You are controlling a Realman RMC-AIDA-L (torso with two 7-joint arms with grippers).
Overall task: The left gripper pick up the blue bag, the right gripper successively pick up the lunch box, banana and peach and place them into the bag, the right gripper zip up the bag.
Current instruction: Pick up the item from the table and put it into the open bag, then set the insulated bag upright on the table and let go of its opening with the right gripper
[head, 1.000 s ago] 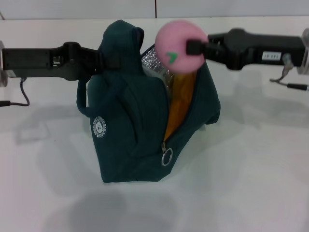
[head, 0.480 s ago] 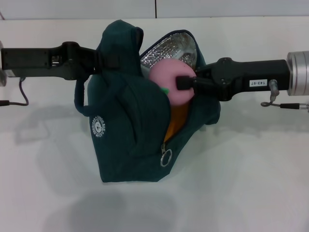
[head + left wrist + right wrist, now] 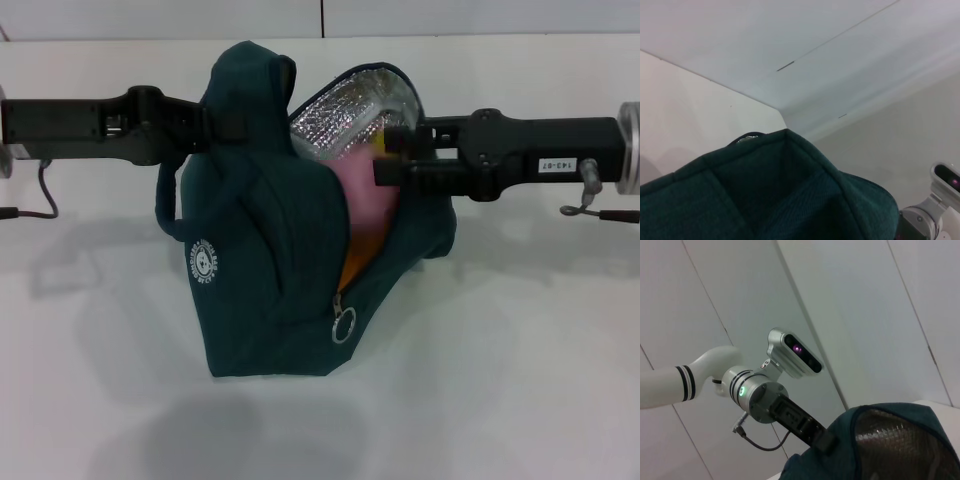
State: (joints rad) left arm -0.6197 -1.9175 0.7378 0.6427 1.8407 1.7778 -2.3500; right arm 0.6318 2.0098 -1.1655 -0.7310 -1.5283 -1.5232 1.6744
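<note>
The blue bag (image 3: pixel 260 280) stands on the white table with its mouth open, showing silver foil lining (image 3: pixel 345 105). My left gripper (image 3: pixel 212 125) is shut on the bag's top fabric and holds it up; that fabric fills the lower part of the left wrist view (image 3: pixel 765 200). My right gripper (image 3: pixel 388 155) is at the bag's mouth with its fingers apart. The pink peach (image 3: pixel 360 195) lies inside the opening just below it. The banana (image 3: pixel 349 268) shows as an orange strip in the open zipper gap. The lunch box is hidden. The ring zipper pull (image 3: pixel 344 325) hangs low on the bag's front.
The white table (image 3: pixel 520 380) runs to a pale wall behind. The right wrist view shows the bag's rim (image 3: pixel 890 440) and my left arm (image 3: pixel 760 395) holding it. A cable (image 3: pixel 45 195) hangs below the left arm.
My right gripper carried the peach from above the bag down into its mouth, then drew back a little to the right. The peach sank lower inside. The left arm stayed still.
</note>
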